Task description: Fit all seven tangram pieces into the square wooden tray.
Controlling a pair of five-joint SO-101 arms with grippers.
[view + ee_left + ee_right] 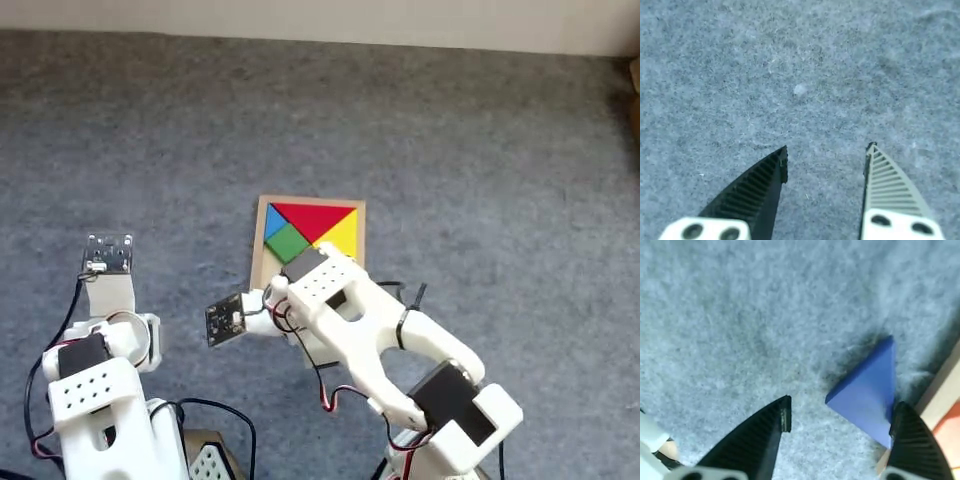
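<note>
The left arm (95, 385) stands at the near left corner of the grey carpeted worktop (470, 150), its wrist stretched straight away from its base. Its end effector (827, 148) hangs over bare carpet, fingers partly open with nothing between them.

Further right, the right end effector (842, 412) is spread wide. It straddles a blue triangle (867, 390) that lies flat on the carpet just beside the square wooden tray (940, 385). One sharp corner of this triangle points away from the wrist.

In the tray (312, 200), a red triangle (315, 218) points from the far rim towards the middle. A small blue triangle (273, 222) and a green square (288, 243) lie on its left, and a yellow triangle (343, 236) on its right.

The right arm (380, 340) slants from the near right across the tray's near half.
</note>
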